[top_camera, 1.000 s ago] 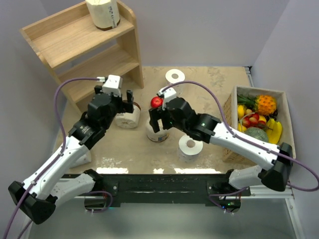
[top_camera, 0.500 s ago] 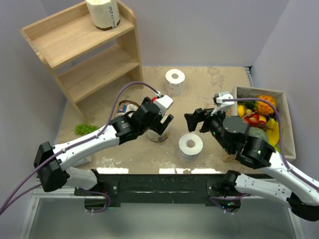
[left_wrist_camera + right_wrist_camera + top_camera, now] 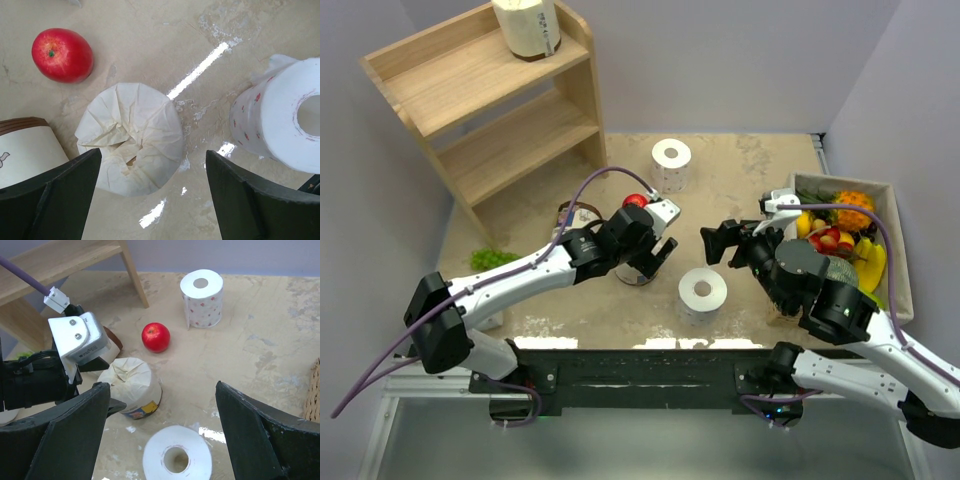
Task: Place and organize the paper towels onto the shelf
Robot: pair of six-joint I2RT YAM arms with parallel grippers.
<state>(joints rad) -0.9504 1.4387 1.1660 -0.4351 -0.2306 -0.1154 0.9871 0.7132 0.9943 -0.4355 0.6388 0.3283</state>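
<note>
The left gripper (image 3: 655, 258) hangs over the middle of the table (image 3: 760, 190), directly above a wrapped roll (image 3: 638, 272) that stands upright. In the left wrist view its jaws are spread wide, w/ one finger (image 3: 55, 195) on each side of the crumpled paper top of this roll. There is a clear gap on the right side, so it grips nothing. Whether the left finger touches the paper, I cannot tell.

An apple (image 3: 636, 201) lies just beside the wrapped roll, on the far side. A second wrapped roll (image 3: 575, 215), w/ a brown end, lies on its side near on the left, btw. the first one and the shelf (image 3: 490, 110). A third wrapped roll (image 3: 527, 27) stands upright on the top tier of the shelf, at the right end.

The right gripper (image 3: 720, 243) is over the right part of the table, near the fruit box (image 3: 845, 182), and faces toward the left gripper. Its jaws are also wide apart and hold nothing.

A near white roll (image 3: 703, 293) stands on its end, hole up, close to the front edge, btw. the two grippers. A far white roll (image 3: 671, 165), w/ small red dots, stands upright at the back, well apart from both grippers.
</note>
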